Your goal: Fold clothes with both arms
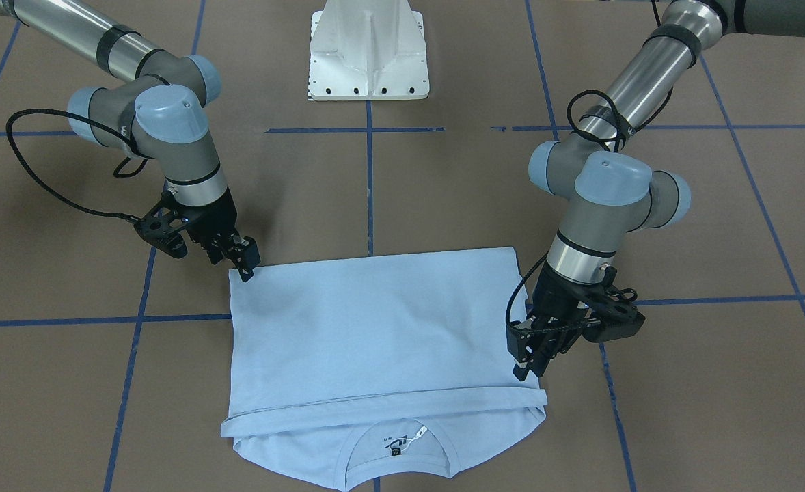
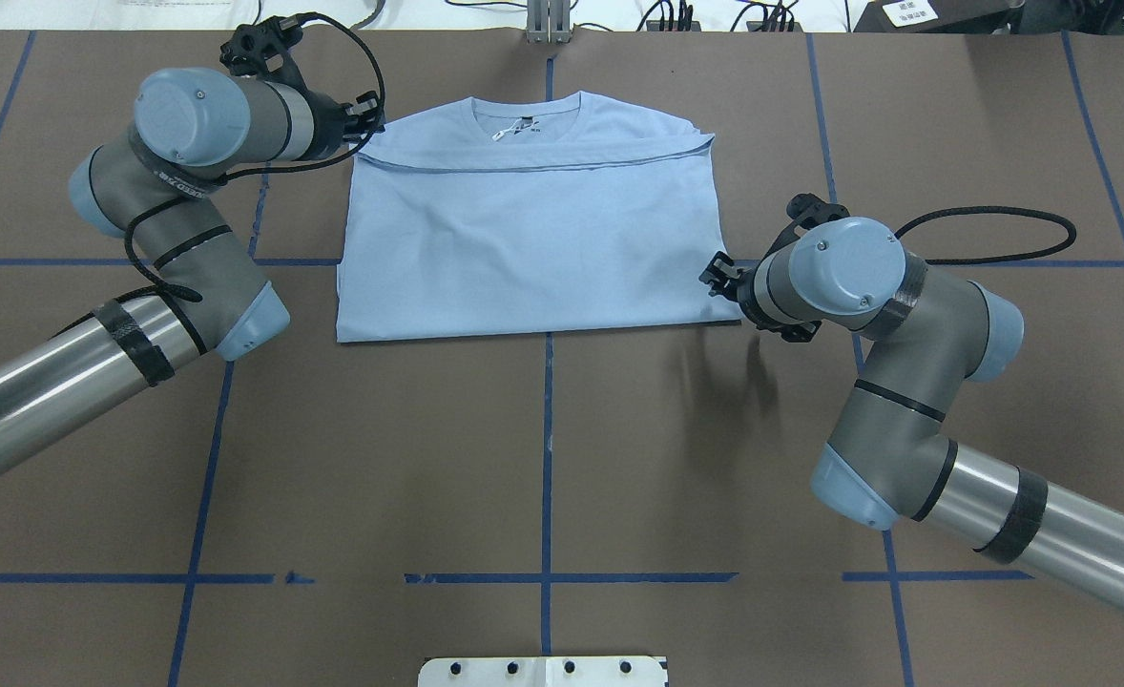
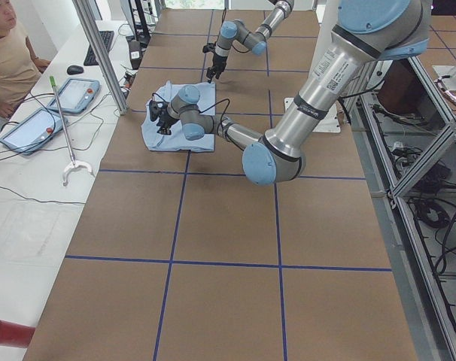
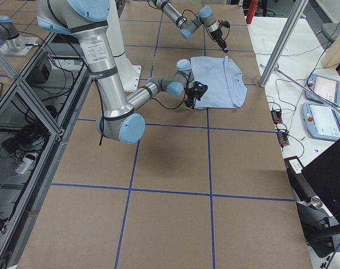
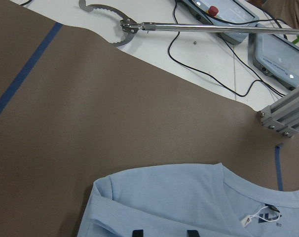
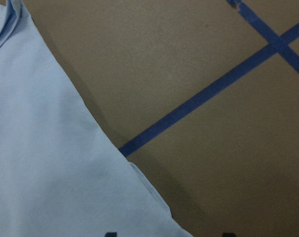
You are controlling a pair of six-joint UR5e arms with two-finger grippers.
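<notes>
The light blue T-shirt (image 1: 375,328) lies flat on the brown table, its lower part folded up to just under the round neck. The white neck tag (image 2: 500,135) shows; the chest print is hidden. My left gripper (image 2: 366,113) is open at the fold's end beside the collar. In the left wrist view (image 5: 163,232) its two tips stand apart over the shirt (image 5: 189,202). My right gripper (image 2: 719,277) is open at the shirt's corner nearest the robot. In the right wrist view (image 6: 168,234) one tip is over cloth (image 6: 41,163) and one over the table.
The white pedestal base (image 1: 368,55) stands behind the shirt. Blue tape lines (image 2: 548,448) cross the table. Past the far table edge lie a metal reach-grabber (image 5: 189,27), teach pendants (image 5: 280,47) and a frame post (image 5: 287,116). An operator (image 3: 10,60) sits there.
</notes>
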